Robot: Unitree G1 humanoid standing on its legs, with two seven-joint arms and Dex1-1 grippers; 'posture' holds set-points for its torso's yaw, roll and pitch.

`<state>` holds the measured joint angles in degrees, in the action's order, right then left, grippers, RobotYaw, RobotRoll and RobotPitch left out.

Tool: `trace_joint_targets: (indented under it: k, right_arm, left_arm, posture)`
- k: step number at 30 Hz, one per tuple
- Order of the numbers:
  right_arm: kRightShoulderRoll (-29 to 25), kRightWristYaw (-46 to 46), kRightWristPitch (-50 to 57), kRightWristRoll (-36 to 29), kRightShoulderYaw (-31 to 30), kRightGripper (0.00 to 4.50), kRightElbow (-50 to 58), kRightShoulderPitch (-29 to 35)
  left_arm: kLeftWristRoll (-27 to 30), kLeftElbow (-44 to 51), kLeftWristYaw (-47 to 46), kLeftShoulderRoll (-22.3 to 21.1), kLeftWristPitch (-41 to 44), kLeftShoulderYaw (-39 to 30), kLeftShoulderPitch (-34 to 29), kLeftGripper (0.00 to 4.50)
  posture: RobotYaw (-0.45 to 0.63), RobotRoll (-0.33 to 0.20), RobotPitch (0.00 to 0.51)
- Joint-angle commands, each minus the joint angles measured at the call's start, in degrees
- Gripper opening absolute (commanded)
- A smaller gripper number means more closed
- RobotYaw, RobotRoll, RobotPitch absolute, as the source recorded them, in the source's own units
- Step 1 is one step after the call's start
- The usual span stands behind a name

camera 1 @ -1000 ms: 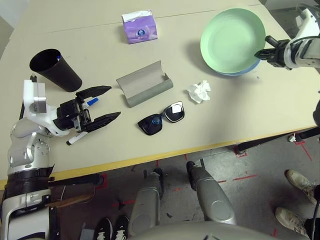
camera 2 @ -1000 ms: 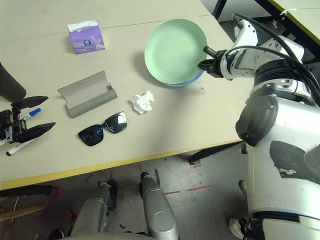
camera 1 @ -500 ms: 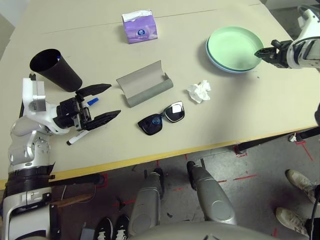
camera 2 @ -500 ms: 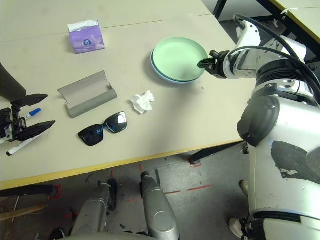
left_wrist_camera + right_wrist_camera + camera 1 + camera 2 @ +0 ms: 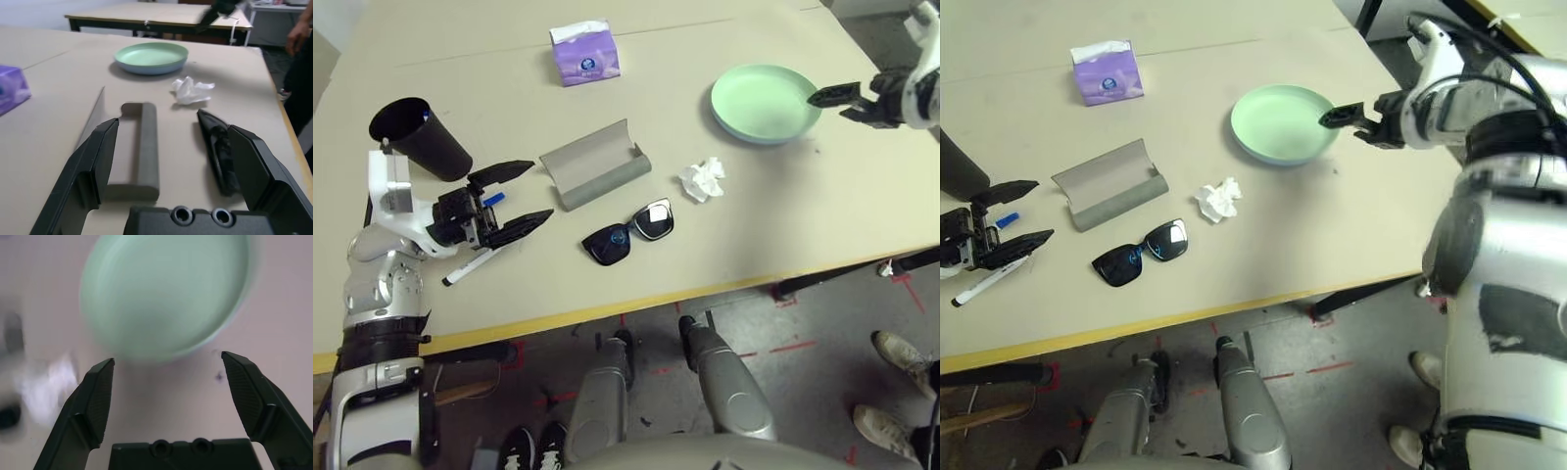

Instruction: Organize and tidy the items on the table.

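L claw (image 5: 514, 196): wide, empty, over markers (image 5: 470, 266)
R claw (image 5: 168, 382): wide, empty, by plates (image 5: 764, 102)
plates: stacked, flat on table (image 5: 783, 196)

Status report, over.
Both tools open: left tool over the markers, right tool by the plates. Plates flat on table. Nothing blocking.

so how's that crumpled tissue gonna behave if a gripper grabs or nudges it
The crumpled white tissue looks thin and loosely wadded, so it is probably very light and would squash when pinched. Lying free on the table, a nudge would likely slide it rather than roll it.
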<state>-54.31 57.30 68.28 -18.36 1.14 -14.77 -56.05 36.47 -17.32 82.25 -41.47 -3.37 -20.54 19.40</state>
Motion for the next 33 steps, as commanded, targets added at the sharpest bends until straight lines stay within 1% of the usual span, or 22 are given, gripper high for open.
trace_joint_targets:
  k: [1, 3, 4, 6, 8, 11, 14, 19, 23, 25, 29, 33]
  right_arm:
    - [-1.2, 1.4, 4.1, -9.0, 8.1, 4.47, 26.1, 10.5]
    - [0.1, -0.3, 6.4, -12.5, 11.4, 4.47, 37.2, 17.4]
    - [1.4, -1.4, 7.1, -14.0, 12.1, 4.47, 42.1, 20.6]
    - [5.1, -4.6, 7.5, -15.7, 13.1, 4.47, 47.0, 24.2]
    - [8.5, -8.1, 6.5, -15.8, 13.3, 4.47, 47.8, 25.5]
    - [10.3, -10.7, 4.4, -16.0, 12.4, 4.47, 47.6, 25.0]
    - [11.2, -11.9, 0.7, -16.0, 10.3, 4.47, 47.4, 24.2]
    - [14.3, -14.9, -11.9, -10.3, 3.7, 4.47, 43.6, 25.5]
    - [15.7, -14.5, -22.4, -5.7, -1.4, 4.47, 40.5, 28.1]
    - [17.6, -14.7, -26.7, -4.1, -3.4, 4.47, 38.2, 29.1]
    - [19.8, -13.8, -33.6, -1.1, -6.9, 4.47, 34.0, 30.3]
    - [21.1, -12.9, -37.8, 0.6, -9.2, 4.47, 31.2, 30.3]
  left_arm:
    - [-0.3, -0.7, 1.4, -1.0, 0.0, -0.2, -0.6, 4.50]
    - [-0.4, -1.3, 2.3, -1.5, 0.2, 0.1, -0.4, 4.50]
    - [-0.5, -1.8, 2.9, -1.7, 0.4, 0.3, -0.1, 4.50]
    - [-0.8, -2.8, 3.7, -2.1, 0.5, 0.8, 0.8, 4.50]
    - [-1.0, -3.9, 4.3, -2.2, 0.3, 1.2, 1.7, 4.50]
    - [-1.4, -4.8, 4.5, -2.0, 0.2, 1.8, 3.0, 4.50]
    - [-1.7, -5.1, 4.6, -1.8, 0.2, 2.0, 3.7, 4.50]
    - [-1.6, -5.2, 4.7, -2.0, 0.4, 1.7, 3.6, 4.50]
    - [-1.5, -5.2, 4.7, -2.4, 0.5, 1.3, 3.1, 4.50]
    - [-1.4, -4.8, 4.5, -2.6, 0.6, 1.0, 2.8, 4.50]
    - [-1.2, -4.2, 4.1, -2.9, 0.9, 0.6, 2.3, 4.50]
    - [-0.9, -3.3, 3.7, -3.0, 1.2, 0.3, 1.6, 4.50]
  posture:
    - [-0.30, 0.000, 0.305]
    - [-0.32, 0.000, 0.310]
    - [-0.32, 0.000, 0.310]
    - [-0.33, 0.000, 0.310]
    - [-0.33, 0.000, 0.310]
    - [-0.33, 0.000, 0.307]
    - [-0.32, 0.000, 0.304]
    - [-0.30, 0.000, 0.300]
    - [-0.29, 0.000, 0.300]
    - [-0.28, 0.000, 0.300]
    - [-0.27, 0.000, 0.299]
    - [-0.26, 0.000, 0.298]
